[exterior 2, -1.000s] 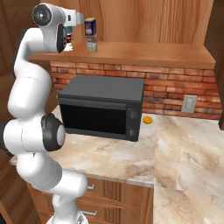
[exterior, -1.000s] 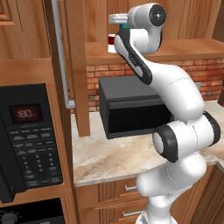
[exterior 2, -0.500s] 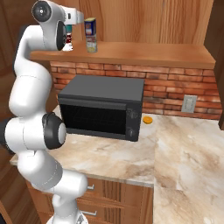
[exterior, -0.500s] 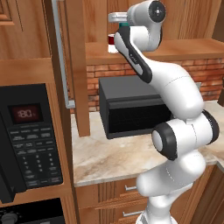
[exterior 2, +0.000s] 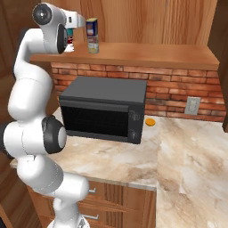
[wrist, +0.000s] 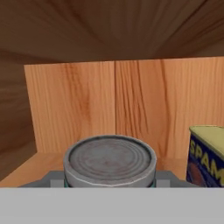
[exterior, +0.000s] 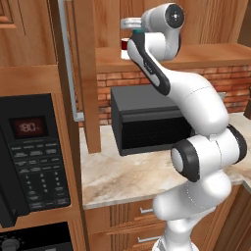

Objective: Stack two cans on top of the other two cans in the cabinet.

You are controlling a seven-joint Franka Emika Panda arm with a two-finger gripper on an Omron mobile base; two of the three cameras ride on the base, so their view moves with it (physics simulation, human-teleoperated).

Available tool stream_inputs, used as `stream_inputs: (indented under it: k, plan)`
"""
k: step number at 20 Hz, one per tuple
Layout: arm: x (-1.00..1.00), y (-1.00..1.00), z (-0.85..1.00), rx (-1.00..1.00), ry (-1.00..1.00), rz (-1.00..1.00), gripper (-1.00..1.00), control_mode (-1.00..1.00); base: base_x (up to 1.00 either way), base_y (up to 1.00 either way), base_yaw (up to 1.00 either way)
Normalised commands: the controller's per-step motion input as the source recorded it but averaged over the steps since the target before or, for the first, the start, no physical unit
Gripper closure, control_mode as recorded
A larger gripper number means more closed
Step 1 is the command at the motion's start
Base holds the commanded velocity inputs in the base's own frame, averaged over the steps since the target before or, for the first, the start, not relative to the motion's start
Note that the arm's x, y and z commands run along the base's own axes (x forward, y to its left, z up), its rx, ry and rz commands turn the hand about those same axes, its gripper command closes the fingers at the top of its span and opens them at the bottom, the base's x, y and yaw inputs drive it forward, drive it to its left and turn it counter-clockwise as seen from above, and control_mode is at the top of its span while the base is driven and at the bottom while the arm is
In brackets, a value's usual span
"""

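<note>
Wooden planks back the cabinet [wrist: 113,105], and one thick shelf [exterior 2: 147,53] runs across it above one black toaster oven [exterior 2: 104,109]. At the shelf's left end, the hand [wrist: 109,183] holds one teal can [wrist: 110,162], its silver lid facing the hand view and a dark finger [wrist: 52,179] pressed to each side; the jaws stand wide around it. Directly under this can, a red-and-white can [exterior: 125,48] stands on the shelf; whether the two touch cannot be told. Just right of it, one dark blue and yellow can [exterior 2: 92,27] sits on top of one greenish-beige can [exterior 2: 93,45], making a stack of two. That makes four cans in all. One tall cabinet door [exterior: 81,73] with a silver bar handle [exterior: 68,63] hangs open left of the shelf. One small orange thing [exterior 2: 150,121] lies on the marble table [exterior 2: 178,156], just right of the toaster oven.
</note>
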Motion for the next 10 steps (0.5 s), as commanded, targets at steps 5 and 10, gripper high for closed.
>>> stream_inputs:
  k: [5,10]
  plan:
    - [0.11,0.0,0.0,0.0,0.0,0.0,1.0,-1.0,0.0,0.0,0.0]
    - [0.09,0.01,0.01,0.0,0.01,0.0,1.0,-1.0,0.0,0.0,0.0]
